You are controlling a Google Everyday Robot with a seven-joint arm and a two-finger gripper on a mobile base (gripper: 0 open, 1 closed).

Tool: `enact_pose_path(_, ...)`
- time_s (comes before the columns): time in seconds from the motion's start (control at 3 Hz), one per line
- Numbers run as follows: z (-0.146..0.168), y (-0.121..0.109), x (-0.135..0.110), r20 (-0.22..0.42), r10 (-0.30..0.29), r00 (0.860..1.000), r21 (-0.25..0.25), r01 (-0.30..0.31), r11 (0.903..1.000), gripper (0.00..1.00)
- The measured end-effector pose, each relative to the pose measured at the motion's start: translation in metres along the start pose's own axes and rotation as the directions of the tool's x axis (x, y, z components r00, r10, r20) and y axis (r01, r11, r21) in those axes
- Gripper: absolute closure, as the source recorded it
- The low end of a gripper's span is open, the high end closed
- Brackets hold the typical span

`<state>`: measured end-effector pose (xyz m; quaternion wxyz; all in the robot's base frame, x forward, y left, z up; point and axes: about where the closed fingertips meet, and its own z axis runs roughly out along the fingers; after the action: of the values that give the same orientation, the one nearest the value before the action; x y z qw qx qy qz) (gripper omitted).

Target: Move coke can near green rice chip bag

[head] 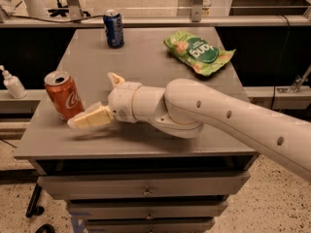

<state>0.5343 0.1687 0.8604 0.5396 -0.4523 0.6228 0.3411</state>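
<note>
Gripper (93, 101) spread wide, empty, just beside upright coke can (63, 95) | green rice chip bag (199, 52) well apart

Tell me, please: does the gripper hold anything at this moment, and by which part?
Nothing is held. The gripper is open beside the coke can, which stands upright on the table, not clamped.

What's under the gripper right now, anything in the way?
Under the gripper, open beside the coke can, only bare grey table and its shadow show. The tabletop beneath the arm is in view.
</note>
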Motion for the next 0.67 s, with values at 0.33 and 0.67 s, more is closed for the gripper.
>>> enact_pose_path(0.33, 0.026, -0.003, -0.006, 0.055, 0.017, 0.998, -0.003, -0.017, 0.9999, 0.00)
enact_pose_path(0.67, 0.037, -0.006, -0.023, 0.087, 0.037, 0.995, -0.006, -0.037, 0.9993, 0.00)
